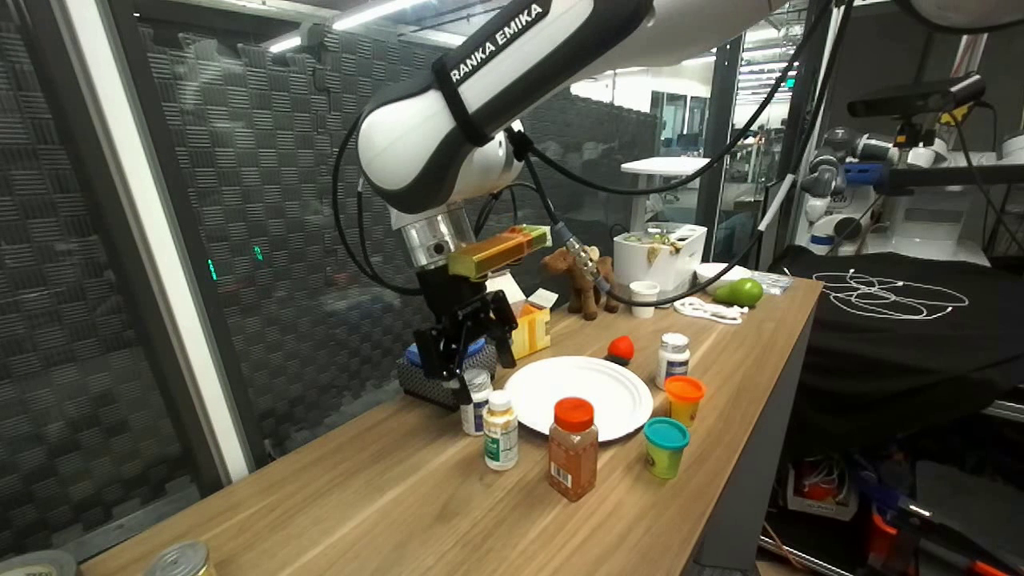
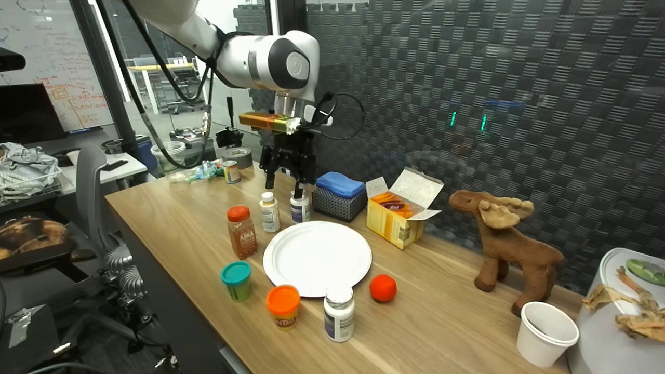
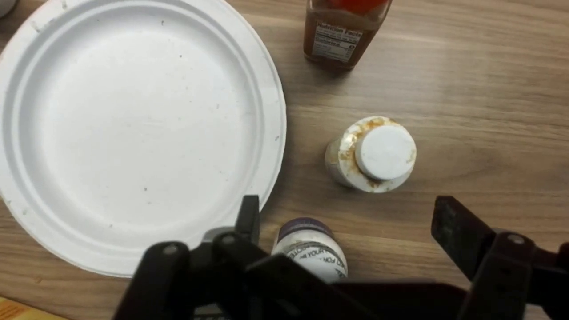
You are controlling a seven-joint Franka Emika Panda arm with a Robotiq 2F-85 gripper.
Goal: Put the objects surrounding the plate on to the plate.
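The white plate (image 2: 317,254) lies flat, bare on top. Around it stand a white bottle with a green label (image 1: 501,450), a brown red-capped bottle (image 1: 572,456), a green cup with a teal lid (image 2: 237,284), an orange cup (image 2: 283,307), a white bottle (image 2: 339,317) and an orange-red ball (image 2: 383,288). Another white bottle, purple-ringed (image 3: 311,251), stands by the plate beneath my gripper (image 3: 346,202), partly hidden by the left finger. My jaws are spread wide above the table, holding nothing; the green-label bottle's white cap (image 3: 386,153) shows ahead of the gap between them.
Close behind the gripper sits a dark mesh box with a blue cloth (image 2: 340,189), beside an open yellow carton (image 2: 397,223). Farther along are a brown plush moose (image 2: 511,249), white paper cups (image 2: 545,332) and a white container (image 1: 660,260). A can and a grey roll of tape stand at the opposite end.
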